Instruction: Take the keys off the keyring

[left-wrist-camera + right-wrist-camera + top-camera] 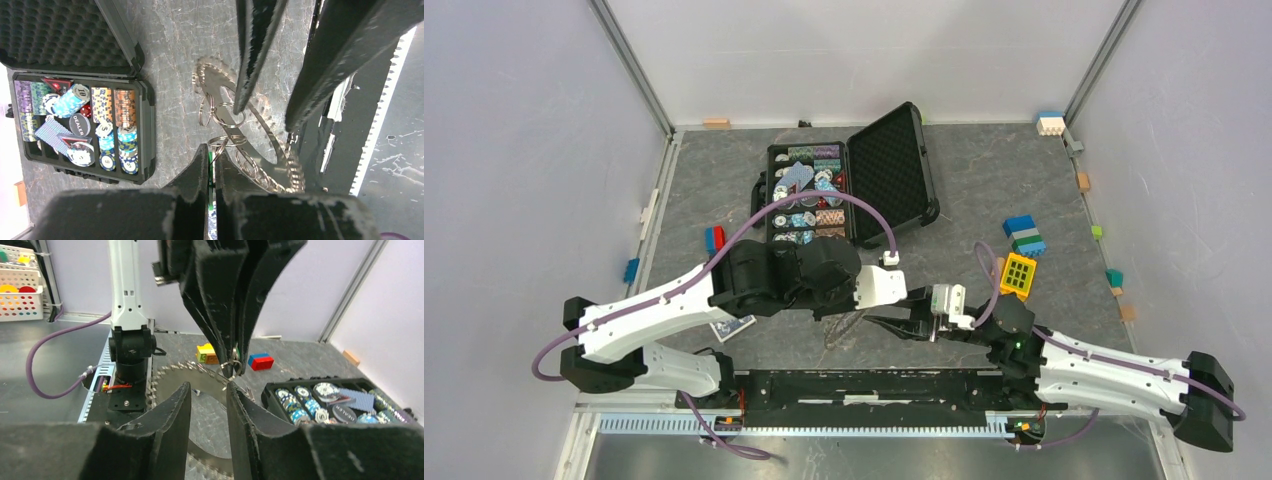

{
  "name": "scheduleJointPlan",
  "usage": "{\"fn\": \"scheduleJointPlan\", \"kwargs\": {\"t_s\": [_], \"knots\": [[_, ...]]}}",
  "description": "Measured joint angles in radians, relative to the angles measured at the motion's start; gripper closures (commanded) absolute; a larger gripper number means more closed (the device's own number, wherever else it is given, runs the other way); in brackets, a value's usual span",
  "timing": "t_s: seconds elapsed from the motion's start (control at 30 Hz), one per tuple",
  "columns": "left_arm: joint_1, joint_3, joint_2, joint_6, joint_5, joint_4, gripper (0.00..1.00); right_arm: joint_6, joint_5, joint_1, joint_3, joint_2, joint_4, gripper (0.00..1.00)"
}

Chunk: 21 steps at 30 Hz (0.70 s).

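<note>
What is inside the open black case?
Rows of poker chips, a black DEALER button and blue-patterned cards, seen in the left wrist view. The floor of the case beneath them is covered.

Robot lab, enclosed test cell. Pale panel walls in aluminium framing box in a grey tabletop. Left arm and right arm bolted to a black rail. Toy blocks scattered; white prop basket outside.

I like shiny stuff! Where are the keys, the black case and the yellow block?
keys point(209, 70): left wrist view, toothed edge at the fan's top.
black case point(890, 165): top view, foam inside the open lid.
yellow block point(1019, 273): top view, its top face.
</note>
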Motion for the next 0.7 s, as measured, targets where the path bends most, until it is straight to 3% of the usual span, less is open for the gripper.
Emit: {"fn": "scheduleJointPlan", "kwargs": {"t_s": [0.7], "knots": [[0.0,0.001,0.006,-0.011,0.01,-0.003,0.98,0.119,0.074,0.012,0.007,0.101,0.047,0.64]]}}
